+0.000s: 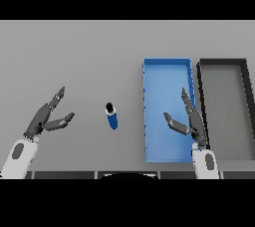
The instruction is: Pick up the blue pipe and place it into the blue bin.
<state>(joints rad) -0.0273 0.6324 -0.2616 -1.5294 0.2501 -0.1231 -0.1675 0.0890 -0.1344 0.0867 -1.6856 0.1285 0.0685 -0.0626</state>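
Blue pipe [112,116] on the table, long axis running away from the robot, just beyond the left hand [46,119] fingertips toward the blue bin [167,66]. Both hands spread, empty (right hand [191,121] over the bin, slightly farther off).

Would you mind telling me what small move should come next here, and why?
Probably the left robot hand should move right toward the pipe. The pipe lies free on the table, left of the blue bin, and neither robot hand touches it. The right one is open, over the bin; the left robot hand is open too, and nearer.
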